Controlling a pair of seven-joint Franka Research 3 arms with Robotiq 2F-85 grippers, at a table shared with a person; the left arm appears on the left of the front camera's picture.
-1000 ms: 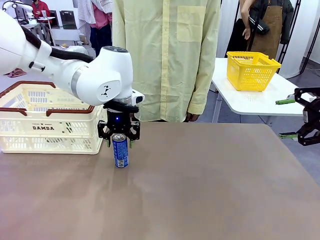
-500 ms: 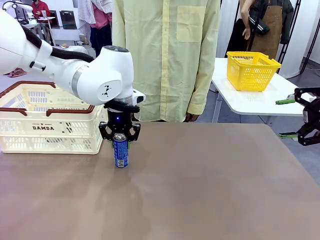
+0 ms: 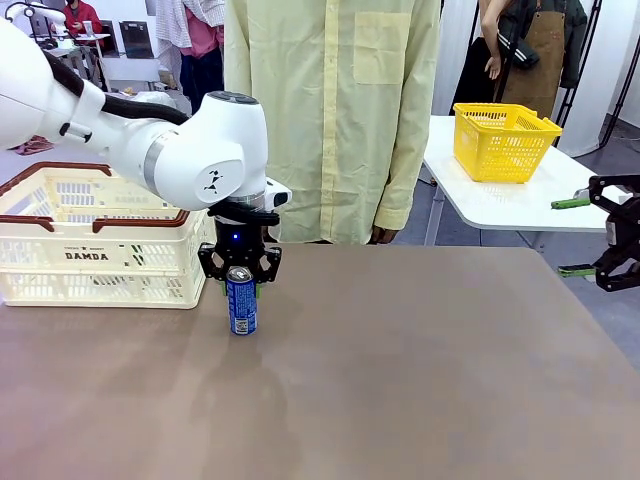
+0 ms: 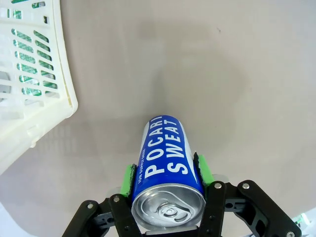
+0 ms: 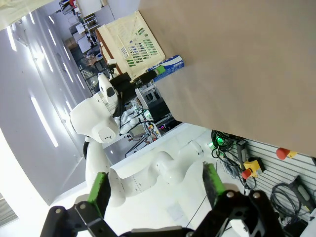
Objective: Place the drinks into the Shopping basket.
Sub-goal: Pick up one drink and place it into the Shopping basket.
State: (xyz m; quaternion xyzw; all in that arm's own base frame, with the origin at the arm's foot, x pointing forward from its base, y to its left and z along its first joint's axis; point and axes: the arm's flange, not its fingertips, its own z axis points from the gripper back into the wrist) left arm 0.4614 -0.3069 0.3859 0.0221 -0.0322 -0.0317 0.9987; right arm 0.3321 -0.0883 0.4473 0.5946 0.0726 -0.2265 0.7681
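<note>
Since a second ago my left gripper (image 3: pixel 238 283) has gone from wide to clamped: green fingers (image 4: pixel 129 177) now press both sides of the blue can (image 4: pixel 166 162), upright on the bench (image 3: pixel 400 380). Grasp looks done; lift next, probably. Shopping basket (image 3: pixel 95 255) sits beside the fingers. Right gripper (image 3: pixel 585 236) spread wide, holding nothing.

the left arm comes in from the upper left of the frame and bends down in the middle left. its wrist points straight down. the left claw (image 3: pixel 239 285) is low, its green pads (image 4: pixel 129 178) pressed on both sides of the blue can (image 4: pixel 168 166). the right claw (image 3: pixel 578 237) waits at the right edge, turned sideways, its fingers spread wide apart.
</note>
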